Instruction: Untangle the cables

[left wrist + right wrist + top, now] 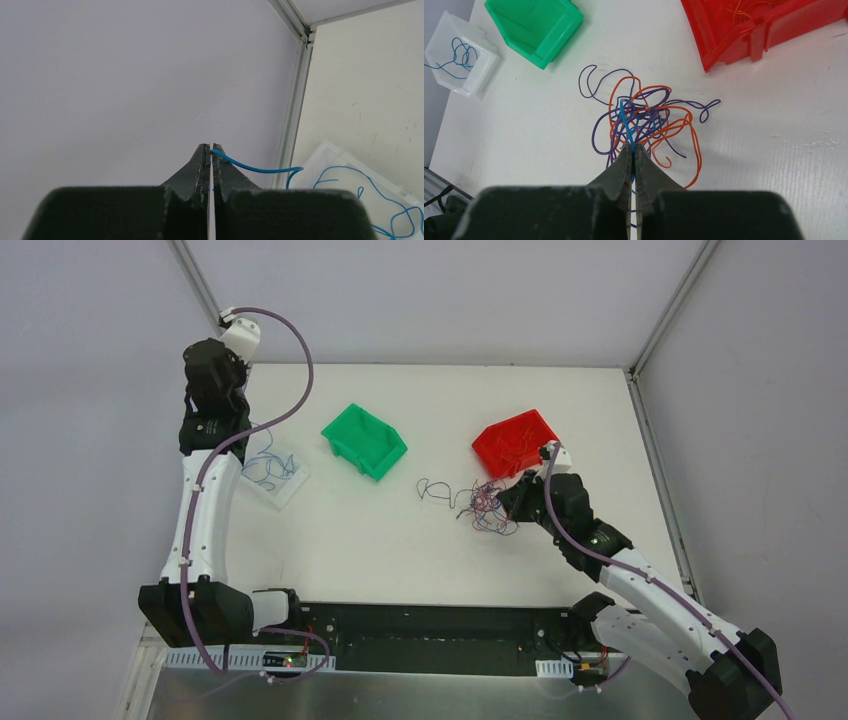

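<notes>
Tangle of cables (644, 120) on the tabletop (774, 150), fanning toward 9 o'clock from the nearer right fingers (621, 172), closed on a blue strand (625, 125) at its near edge; left fingers (200, 167), well apart at 10 o'clock, pinch a separate blue cable (250, 166).

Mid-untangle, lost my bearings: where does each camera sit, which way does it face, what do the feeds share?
Top external: above and behind the bases, looking down on the table; left arm, right arm, green bin, red bin, cable tangle, clear tray.
Left wrist: wrist-mounted, facing the wall and table edge; left hand shut on a blue cable.
Right wrist: wrist-mounted, looking down at the cable tangle; right hand shut on it.
Shared: the clear tray, in all three.
</notes>
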Available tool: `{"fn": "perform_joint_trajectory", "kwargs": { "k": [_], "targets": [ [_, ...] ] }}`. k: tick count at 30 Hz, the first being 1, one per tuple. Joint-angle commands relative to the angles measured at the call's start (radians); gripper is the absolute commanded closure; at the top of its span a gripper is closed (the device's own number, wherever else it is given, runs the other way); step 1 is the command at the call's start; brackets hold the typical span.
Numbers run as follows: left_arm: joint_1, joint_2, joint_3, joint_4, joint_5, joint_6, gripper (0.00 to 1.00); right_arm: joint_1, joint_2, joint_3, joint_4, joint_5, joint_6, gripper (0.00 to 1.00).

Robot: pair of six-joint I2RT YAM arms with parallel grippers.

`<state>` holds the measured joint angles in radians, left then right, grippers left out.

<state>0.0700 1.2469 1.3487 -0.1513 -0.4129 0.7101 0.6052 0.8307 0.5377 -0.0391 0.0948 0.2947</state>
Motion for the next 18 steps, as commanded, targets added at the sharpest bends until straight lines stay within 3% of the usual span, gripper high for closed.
{"fn": "perform_joint_trajectory", "kwargs": {
  "k": [1, 9, 14, 18],
  "targets": [
    [0.018, 0.016, 0.045, 0.041, -0.032, 0.037, 1.00, -0.003, 0.005, 0.045, 0.008, -0.021, -0.010, 1.00],
    [0.035, 0.022, 0.001, 0.050, 0.025, -0.039, 1.00, -0.003, 0.007, 0.039, 0.007, -0.024, -0.001, 1.00],
    [0.053, -0.001, -0.129, 0.055, 0.119, -0.225, 1.00, -0.003, 0.011, 0.033, 0.018, -0.023, 0.016, 1.00],
    [0.055, -0.002, -0.220, 0.073, 0.096, -0.274, 1.00, -0.004, 0.018, 0.046, 0.026, -0.033, 0.006, 1.00]
  ]
}}
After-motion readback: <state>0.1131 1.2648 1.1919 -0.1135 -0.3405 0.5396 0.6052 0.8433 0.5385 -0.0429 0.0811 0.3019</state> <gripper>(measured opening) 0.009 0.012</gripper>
